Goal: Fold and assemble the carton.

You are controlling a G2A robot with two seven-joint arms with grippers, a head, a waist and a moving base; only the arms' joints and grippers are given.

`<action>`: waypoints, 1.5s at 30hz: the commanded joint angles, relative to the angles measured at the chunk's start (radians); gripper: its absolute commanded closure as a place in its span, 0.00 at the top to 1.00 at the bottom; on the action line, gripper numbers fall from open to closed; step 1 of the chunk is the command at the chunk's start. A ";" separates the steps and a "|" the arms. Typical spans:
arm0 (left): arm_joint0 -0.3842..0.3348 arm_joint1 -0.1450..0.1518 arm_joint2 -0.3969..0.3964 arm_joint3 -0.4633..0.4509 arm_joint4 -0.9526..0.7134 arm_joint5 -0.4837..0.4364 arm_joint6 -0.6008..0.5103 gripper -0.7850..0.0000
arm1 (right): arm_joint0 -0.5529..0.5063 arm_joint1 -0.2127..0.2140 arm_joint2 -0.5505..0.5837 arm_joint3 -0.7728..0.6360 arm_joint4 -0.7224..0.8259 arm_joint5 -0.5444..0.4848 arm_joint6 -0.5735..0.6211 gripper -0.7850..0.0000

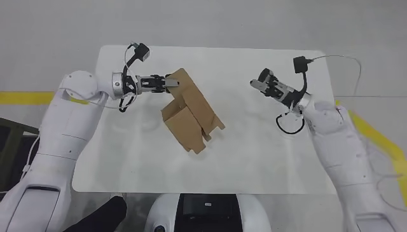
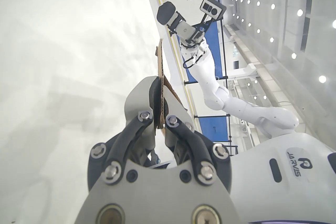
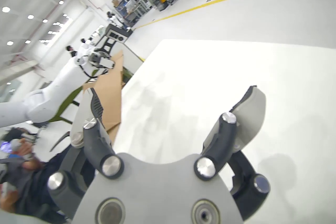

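A brown cardboard carton, partly unfolded with loose flaps, is held up over the middle of the white table. My left gripper is shut on the carton's far upper flap; in the left wrist view the cardboard edge is pinched between the two pads. My right gripper hovers open over the table's right part, well clear of the carton. From the right wrist view the carton hangs beyond one open finger, with the left arm behind it.
The table's rounded edges lie well away from the carton to left and right. Bare tabletop stretches between the carton and the right gripper and along the near side. A cable runs off the right arm.
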 commanded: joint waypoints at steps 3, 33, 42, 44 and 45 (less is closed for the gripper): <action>-0.007 -0.007 0.027 0.011 -0.040 -0.007 -0.043 0.00 | 0.025 -0.003 -0.048 0.017 0.239 0.034 0.203 1.00; 0.010 -0.010 0.057 -0.045 -0.054 0.019 -0.074 0.00 | 0.143 -0.040 -0.267 0.078 0.522 0.302 0.624 1.00; 0.006 -0.013 0.074 -0.052 -0.077 0.025 -0.106 0.00 | 0.223 -0.073 -0.364 0.144 0.553 0.331 0.694 1.00; 0.003 -0.016 0.082 -0.047 -0.081 0.028 -0.109 0.00 | 0.228 -0.077 -0.377 0.142 0.561 0.332 0.694 1.00; 0.001 -0.017 0.086 -0.046 -0.083 0.028 -0.111 0.00 | 0.229 -0.078 -0.383 0.142 0.562 0.332 0.694 1.00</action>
